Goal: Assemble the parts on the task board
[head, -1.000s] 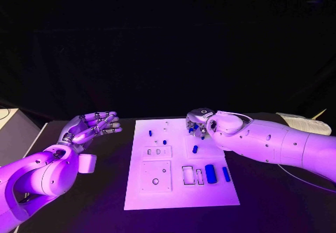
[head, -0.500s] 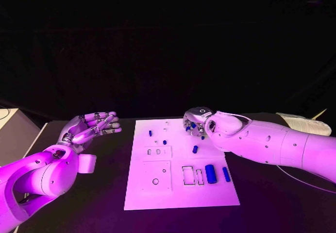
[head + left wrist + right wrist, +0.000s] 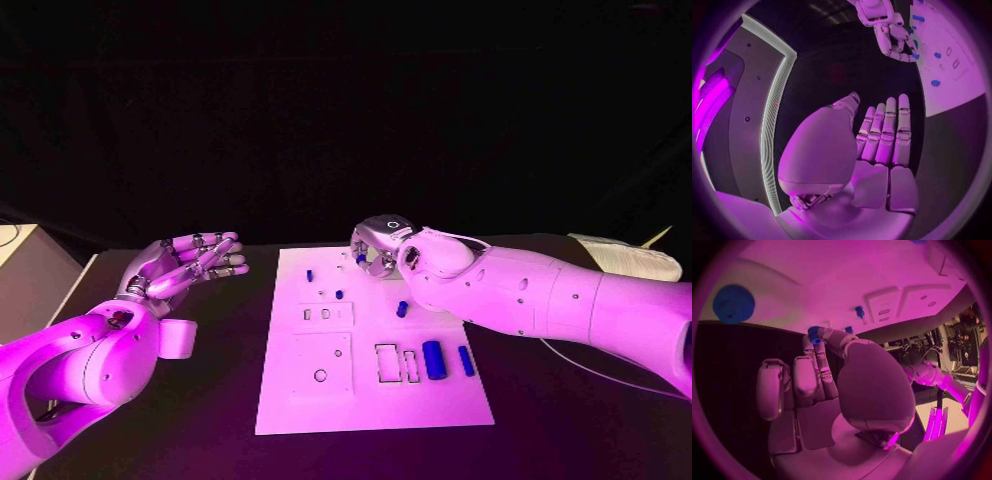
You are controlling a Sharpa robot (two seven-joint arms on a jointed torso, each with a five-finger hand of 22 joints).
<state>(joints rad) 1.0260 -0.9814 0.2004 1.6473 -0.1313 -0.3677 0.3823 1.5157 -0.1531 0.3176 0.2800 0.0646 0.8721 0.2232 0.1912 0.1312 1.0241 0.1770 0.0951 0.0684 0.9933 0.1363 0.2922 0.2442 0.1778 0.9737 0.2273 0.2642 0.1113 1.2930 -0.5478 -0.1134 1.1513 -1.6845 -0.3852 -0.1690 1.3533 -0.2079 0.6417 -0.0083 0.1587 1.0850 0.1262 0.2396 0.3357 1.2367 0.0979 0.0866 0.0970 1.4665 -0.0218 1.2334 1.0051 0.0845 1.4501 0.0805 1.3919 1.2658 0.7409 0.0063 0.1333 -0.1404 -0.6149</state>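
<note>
Over the far end of the task board, my right hand pinches a small blue part, left hand spread empty alongside, and several blue parts lie loose, so most assembly remains.

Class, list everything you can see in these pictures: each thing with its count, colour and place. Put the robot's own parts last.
table: one, black, under everything.
task board: one, white, middle of the table, between the hands.
loose parts: five that can be made out, blue, on the board; two longer ones side by side near its right edge, three small ones farther up.
held part: one, blue, small, at the right hand's fingertips.
pale flat item: one, perhaps papers, at the table's far right.
left hand: one, silver, left of the board, fingers apart, holding nothing.
right hand: one, silver, over the board's far edge, pinching the held part.
</note>
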